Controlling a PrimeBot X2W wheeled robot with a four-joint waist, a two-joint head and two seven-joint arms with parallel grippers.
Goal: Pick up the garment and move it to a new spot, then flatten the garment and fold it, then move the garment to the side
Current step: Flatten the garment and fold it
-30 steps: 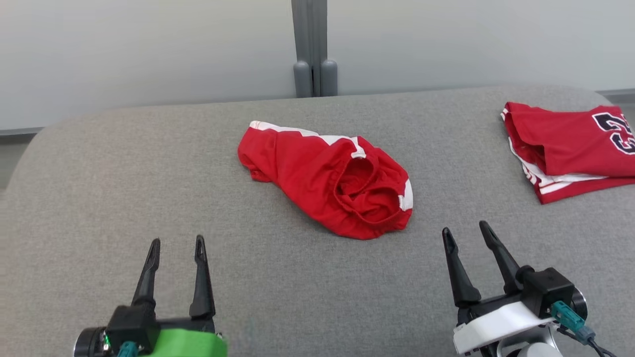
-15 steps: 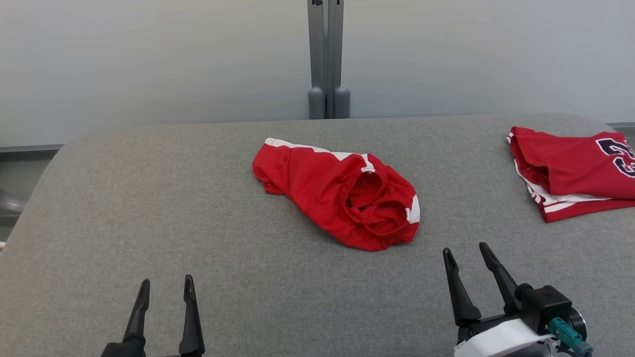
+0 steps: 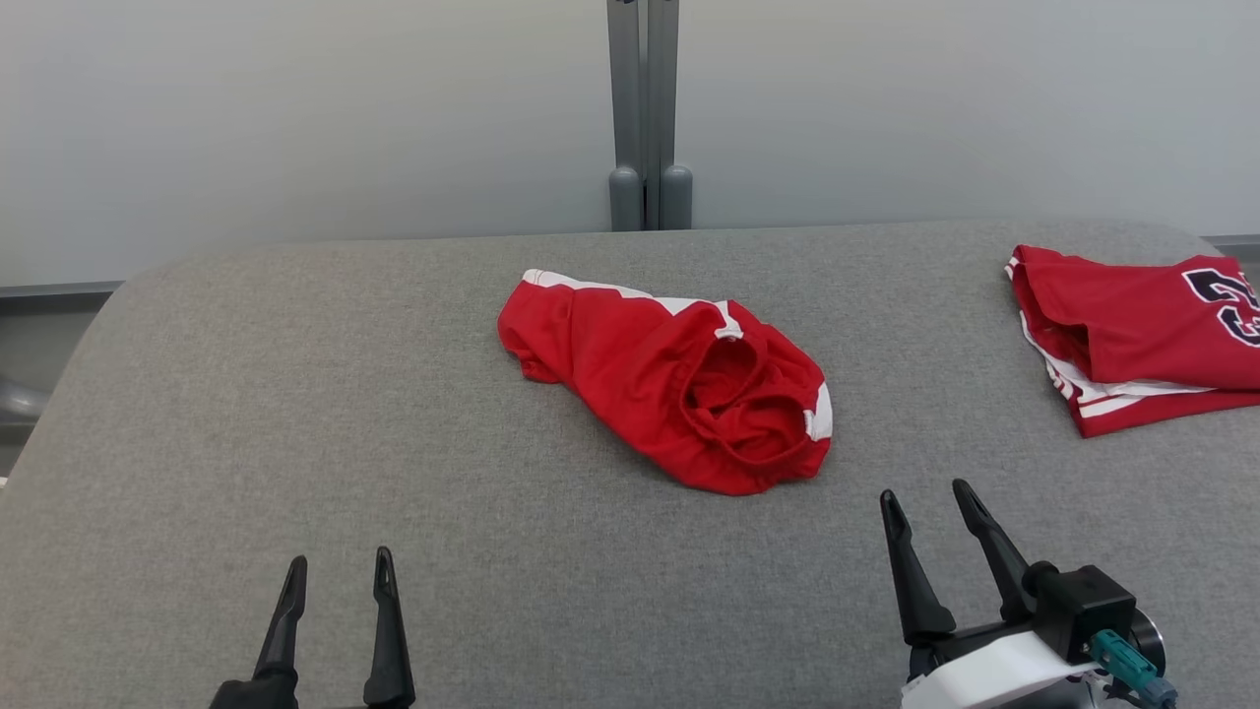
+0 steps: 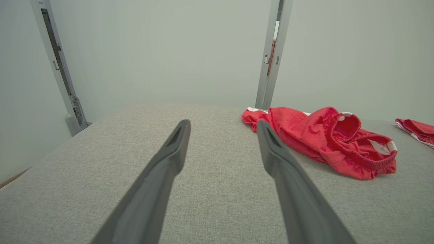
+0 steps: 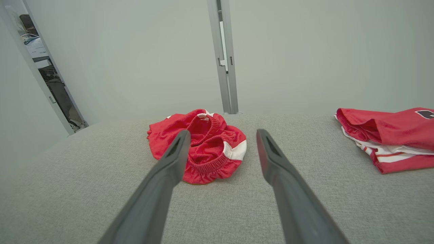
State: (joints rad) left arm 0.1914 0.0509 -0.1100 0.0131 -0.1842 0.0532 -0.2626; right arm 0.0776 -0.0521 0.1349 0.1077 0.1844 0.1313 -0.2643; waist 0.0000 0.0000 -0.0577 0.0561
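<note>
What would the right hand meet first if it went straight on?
Most likely the crumpled red garment: the right hand has one finger in line with its waistband end. The gap itself faces the garment too.

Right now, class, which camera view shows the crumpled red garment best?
The head view: the crumpled red garment lies whole and uncovered on the grey surface, seen from above. The right wrist view has one of its fingers across it; the left wrist view shows it low, side-on, off to the right.
</note>
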